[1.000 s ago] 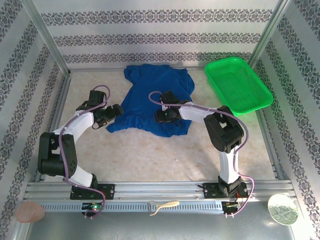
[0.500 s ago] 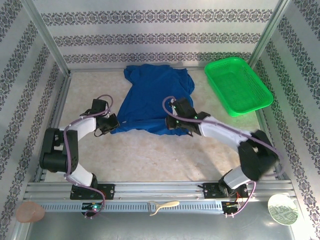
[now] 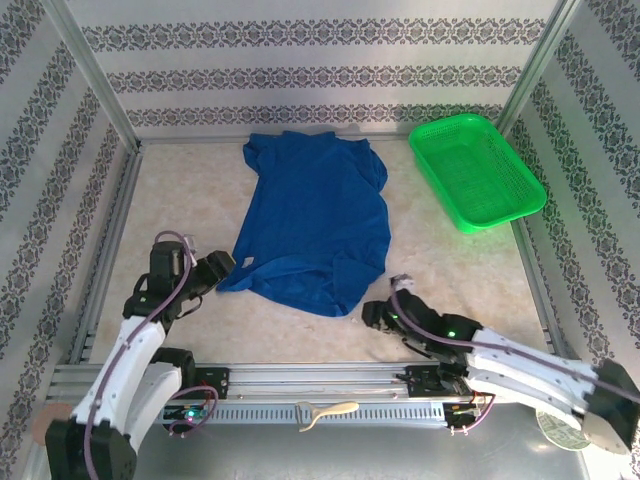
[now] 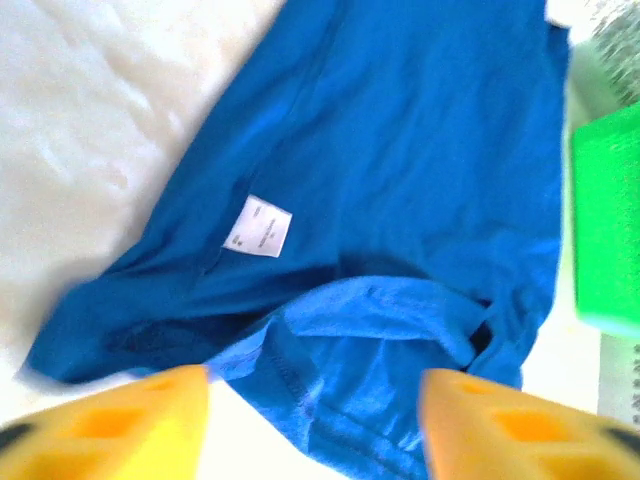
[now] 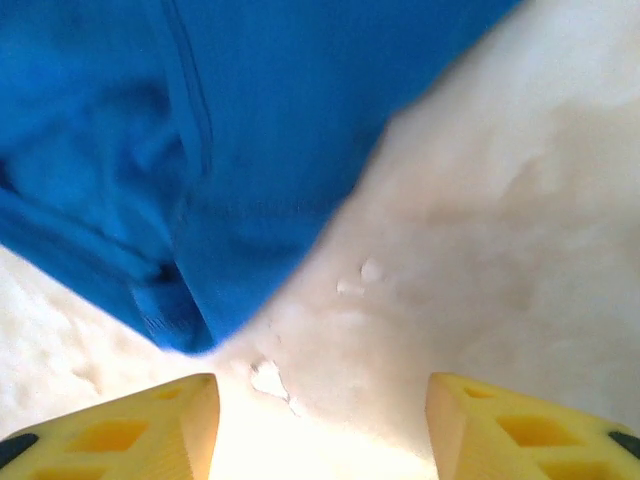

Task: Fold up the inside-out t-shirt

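Left gripper [image 3: 219, 268] sits at the t-shirt's near-left hem corner, fingers apart, holding nothing. The royal-blue t-shirt [image 3: 315, 215] lies spread mid-table [image 3: 150, 220]. Right gripper [image 3: 372, 315], fingers apart over bare tabletop, is near the hem's right end; green mesh basket [image 3: 452, 214] far right

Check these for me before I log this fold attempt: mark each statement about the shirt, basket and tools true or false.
1. The t-shirt lies on the table, outside the green basket. True.
2. The right tool is clamped on the t-shirt. False: its jaws stand open over bare table, short of the hem.
3. A white label shows on the t-shirt. True.
4. The green basket sits at the near left corner. False: it sits at the far right corner.
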Available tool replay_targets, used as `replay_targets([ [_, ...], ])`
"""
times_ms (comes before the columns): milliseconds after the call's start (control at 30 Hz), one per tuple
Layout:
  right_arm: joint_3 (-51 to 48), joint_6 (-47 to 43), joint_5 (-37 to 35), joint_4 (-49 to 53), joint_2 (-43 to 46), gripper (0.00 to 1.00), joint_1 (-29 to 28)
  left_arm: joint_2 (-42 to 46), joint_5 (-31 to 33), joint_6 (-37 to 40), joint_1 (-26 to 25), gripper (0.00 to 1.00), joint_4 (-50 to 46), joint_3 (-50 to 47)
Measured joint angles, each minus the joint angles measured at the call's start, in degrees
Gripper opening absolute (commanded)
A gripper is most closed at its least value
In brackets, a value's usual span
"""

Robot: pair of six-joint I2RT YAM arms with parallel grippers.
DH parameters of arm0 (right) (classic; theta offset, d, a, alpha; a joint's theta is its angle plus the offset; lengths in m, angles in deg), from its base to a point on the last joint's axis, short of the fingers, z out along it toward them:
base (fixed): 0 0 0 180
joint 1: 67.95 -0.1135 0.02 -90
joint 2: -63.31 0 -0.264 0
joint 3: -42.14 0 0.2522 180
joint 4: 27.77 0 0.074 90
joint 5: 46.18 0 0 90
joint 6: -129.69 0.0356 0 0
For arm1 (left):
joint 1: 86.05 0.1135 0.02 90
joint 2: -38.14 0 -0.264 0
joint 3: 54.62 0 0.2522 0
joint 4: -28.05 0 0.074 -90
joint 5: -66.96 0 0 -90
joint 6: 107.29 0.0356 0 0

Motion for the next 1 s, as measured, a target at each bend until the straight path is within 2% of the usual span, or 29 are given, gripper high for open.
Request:
replay_targets([
  [100,1.9,-0.2,-0.8,1.8,3.3,0.66,7.9,-0.3,2.0,-0.4,0.0,0.8,-1.0,1.7],
  [167,4.0,-1.6,0.5,1.8,0.0,0.67,13.0,-5.4,2.6,-0.3,0.0,0.82,-0.8,3.8],
  [233,7.8,-4.2,1.3,1.4,-7.4,0.67,15.6,-13.6,2.7,0.4,0.0,0.82,0.0,7.6],
  [333,15.3,-8.9,3.3,0.1,-20.6,0.67,15.5,-27.1,2.5,2.8,0.0,0.84,0.7,14.6],
  [467,27.8,-16.2,4.7,-0.5,-37.8,0.7,13.7,-36.6,2.4,5.8,-0.6,0.85,1.5,19.5],
  [633,41.8,-25.2,4.7,0.2,-54.9,0.72,9.7,-35.7,2.7,8.2,-2.3,0.87,1.0,16.8],
  [800,46.9,-29.9,3.4,3.7,-63.2,0.69,7.0,-30.0,3.6,9.3,-2.6,0.88,-1.2,12.7],
  [867,47.1,-31.0,2.4,4.9,-64.7,0.62,6.9,-28.6,3.7,9.5,-2.6,0.89,-1.7,11.7],
  [900,47.1,-31.5,1.7,5.7,-65.1,0.55,7.0,-28.1,3.8,9.6,-2.6,0.89,-2.0,11.2],
  [967,47.1,-31.9,0.7,6.5,-65.4,0.31,7.4,-27.7,3.8,9.7,-2.6,0.9,-2.1,10.7],
  [1000,47.1,-31.9,0.4,6.7,-65.5,0.13,7.8,-27.7,3.8,9.9,-2.6,0.9,-2.1,10.5],
])
